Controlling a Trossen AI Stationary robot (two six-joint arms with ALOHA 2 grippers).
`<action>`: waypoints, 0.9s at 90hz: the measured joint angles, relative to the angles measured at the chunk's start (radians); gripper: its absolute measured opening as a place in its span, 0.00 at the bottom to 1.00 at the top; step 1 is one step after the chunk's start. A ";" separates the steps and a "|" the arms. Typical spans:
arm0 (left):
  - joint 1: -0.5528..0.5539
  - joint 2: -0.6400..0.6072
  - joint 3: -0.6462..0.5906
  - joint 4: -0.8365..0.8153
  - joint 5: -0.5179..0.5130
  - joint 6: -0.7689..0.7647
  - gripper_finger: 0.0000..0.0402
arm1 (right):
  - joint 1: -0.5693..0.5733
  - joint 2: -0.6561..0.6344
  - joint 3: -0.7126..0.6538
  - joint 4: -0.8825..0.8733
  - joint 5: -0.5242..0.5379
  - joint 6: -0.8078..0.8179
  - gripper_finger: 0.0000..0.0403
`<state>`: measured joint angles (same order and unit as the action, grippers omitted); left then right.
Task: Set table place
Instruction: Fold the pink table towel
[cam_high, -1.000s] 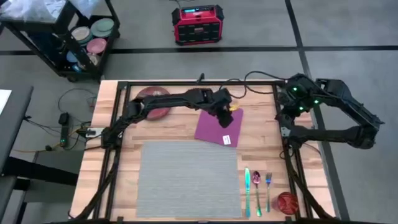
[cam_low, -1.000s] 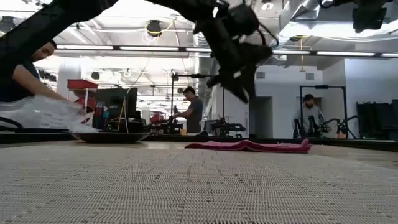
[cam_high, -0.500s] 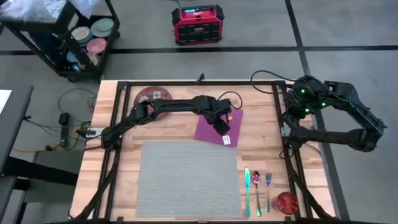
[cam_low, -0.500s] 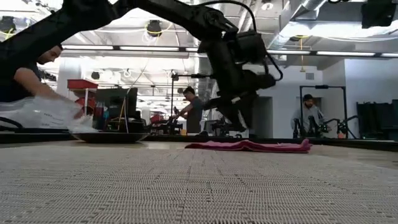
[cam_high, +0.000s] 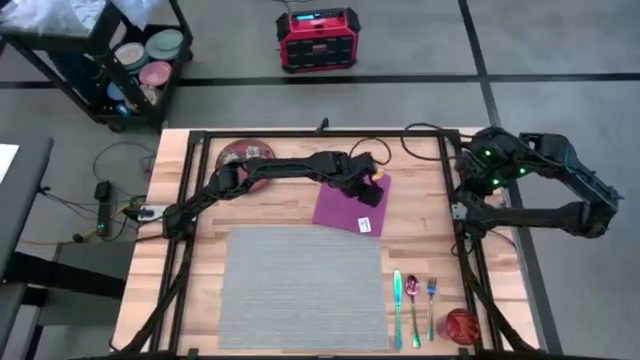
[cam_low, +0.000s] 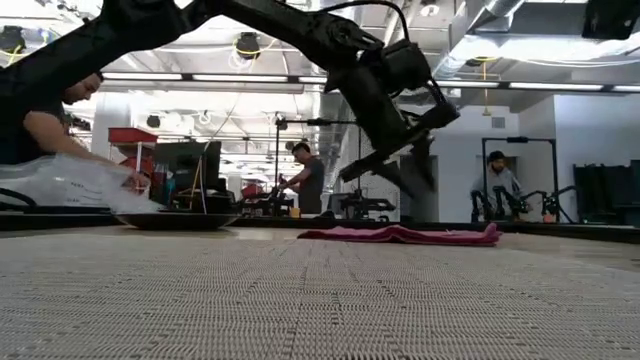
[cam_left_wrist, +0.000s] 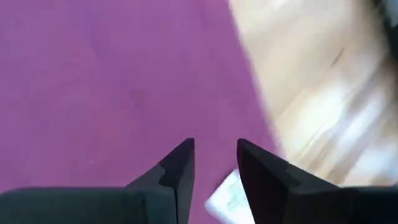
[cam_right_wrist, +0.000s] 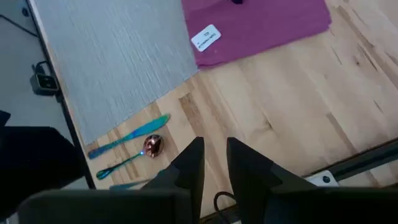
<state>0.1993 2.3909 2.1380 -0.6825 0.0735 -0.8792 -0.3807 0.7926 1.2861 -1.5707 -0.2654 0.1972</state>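
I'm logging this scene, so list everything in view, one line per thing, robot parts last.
table: 1, light wood with black frame, under everything.
placemat: 1, grey, near middle of table.
napkin: 1, purple with white tag, just beyond placemat's far right corner.
plate: 1, dark red, far left of table, partly under left arm.
knife: 1, teal, right of placemat.
spoon: 1, iridescent, right of knife.
fork: 1, bluish, right of spoon.
cup: 1, red, near right corner.
cart: 1, black, holding plates, on floor far left.
box: 1, red, on floor beyond table.
left gripper: over the napkin, fingers apart.
right gripper: above table's right side, narrow gap.
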 joint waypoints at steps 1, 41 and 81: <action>0.000 0.000 0.000 0.008 0.000 0.001 0.25 | 0.003 -0.002 0.000 0.000 0.000 0.004 0.14; -0.029 -0.002 0.000 -0.006 -0.084 -0.014 0.22 | 0.067 -0.088 0.000 -0.001 -0.002 0.050 0.14; -0.011 -0.020 0.000 -0.227 -0.114 0.102 0.38 | 0.067 -0.087 0.000 0.000 -0.146 -0.062 0.14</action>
<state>0.1884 2.3706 2.1384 -0.9099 -0.0406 -0.7774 -0.3138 0.7052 1.2861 -1.5711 -0.4117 0.1349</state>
